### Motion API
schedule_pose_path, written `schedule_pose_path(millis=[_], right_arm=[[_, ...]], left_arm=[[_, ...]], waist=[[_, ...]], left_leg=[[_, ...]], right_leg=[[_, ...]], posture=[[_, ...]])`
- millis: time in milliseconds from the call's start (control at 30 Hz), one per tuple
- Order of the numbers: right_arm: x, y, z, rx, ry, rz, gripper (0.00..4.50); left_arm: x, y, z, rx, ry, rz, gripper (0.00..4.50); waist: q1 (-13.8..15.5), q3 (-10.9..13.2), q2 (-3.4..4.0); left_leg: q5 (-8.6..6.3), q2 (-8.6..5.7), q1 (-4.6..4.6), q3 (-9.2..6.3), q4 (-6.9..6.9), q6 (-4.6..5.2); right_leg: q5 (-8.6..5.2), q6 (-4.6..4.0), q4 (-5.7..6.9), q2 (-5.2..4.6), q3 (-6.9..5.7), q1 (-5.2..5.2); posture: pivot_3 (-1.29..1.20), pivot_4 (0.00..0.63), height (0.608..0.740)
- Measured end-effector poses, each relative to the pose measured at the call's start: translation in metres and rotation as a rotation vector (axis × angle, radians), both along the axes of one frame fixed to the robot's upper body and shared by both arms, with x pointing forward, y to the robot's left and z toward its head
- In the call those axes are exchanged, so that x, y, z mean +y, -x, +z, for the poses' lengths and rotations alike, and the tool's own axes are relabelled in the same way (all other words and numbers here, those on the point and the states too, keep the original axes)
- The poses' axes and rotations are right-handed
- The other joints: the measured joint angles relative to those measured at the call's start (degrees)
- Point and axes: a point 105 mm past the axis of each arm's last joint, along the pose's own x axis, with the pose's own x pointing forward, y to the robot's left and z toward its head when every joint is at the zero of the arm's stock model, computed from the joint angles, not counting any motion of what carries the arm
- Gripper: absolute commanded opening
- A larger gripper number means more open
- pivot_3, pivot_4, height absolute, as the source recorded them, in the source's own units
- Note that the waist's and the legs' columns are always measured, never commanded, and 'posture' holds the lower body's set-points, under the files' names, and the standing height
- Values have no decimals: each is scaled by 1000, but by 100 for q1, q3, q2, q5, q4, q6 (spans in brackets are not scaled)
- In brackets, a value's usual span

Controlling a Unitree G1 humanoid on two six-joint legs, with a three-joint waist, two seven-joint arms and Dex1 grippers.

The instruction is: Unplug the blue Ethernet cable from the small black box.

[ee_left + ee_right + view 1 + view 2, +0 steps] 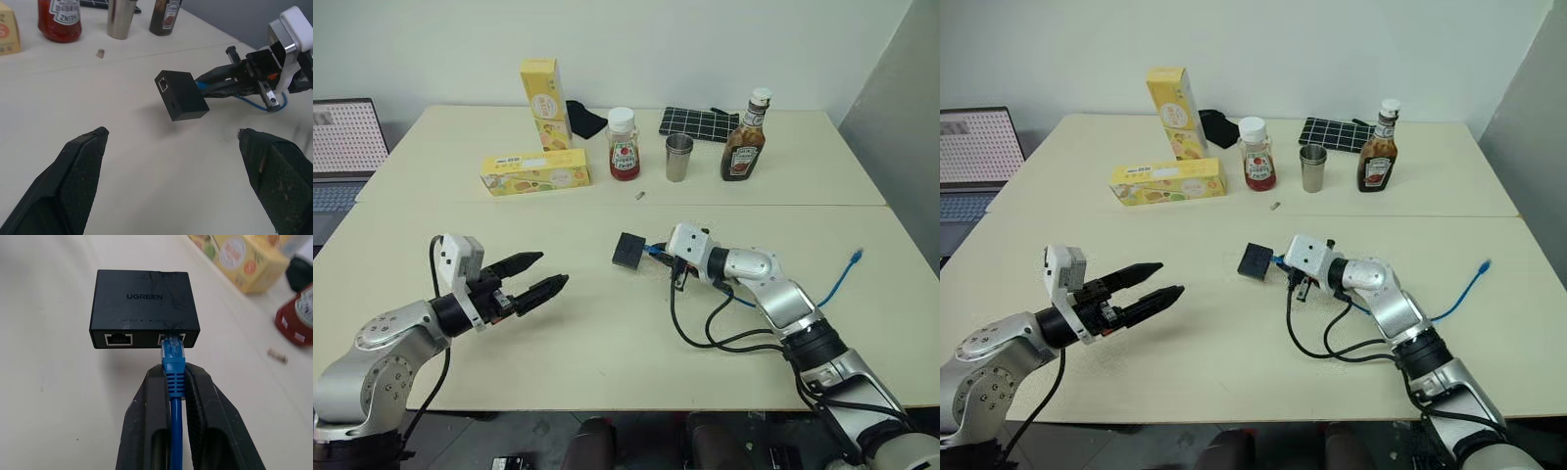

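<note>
I've got the right gripper (175,382) clamped on the blue Ethernet cable (174,363) just behind its plug, lifting the small black box (181,94) off the table so the wide-open left gripper (536,273) can grab it.

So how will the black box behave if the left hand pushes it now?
The box probably is light: it hangs off the table on the cable alone, which the right hand pinches. A push would likely swing it. Its flat sides should not roll, and the plug may bend.
</note>
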Motion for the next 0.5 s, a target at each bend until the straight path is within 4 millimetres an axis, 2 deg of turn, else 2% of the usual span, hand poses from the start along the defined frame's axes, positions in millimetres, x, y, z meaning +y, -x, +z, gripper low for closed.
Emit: schedule_pose_path(millis=[133,233,500], right_arm=[[9,19,20,-273,75,192,126],[16,28,34,-387,65,276,126],[24,40,39,-453,63,350,126]], left_arm=[[-12,3,0,55,59,-73,4500],[-23,6,-4,93,76,-124,4500],[-42,3,-1,83,114,-198,4500]], waist=[[0,0,0],[0,0,-1],[6,0,-1]], left_leg=[[1,0,2,2,1,-1],[1,1,3,0,1,-2],[6,3,2,-2,1,-10]], right_leg=[[0,0,0,0,1,1],[0,0,0,1,0,2],[0,-1,1,-1,0,4]], posture=[[0,150,740],[0,150,740],[0,150,740]])
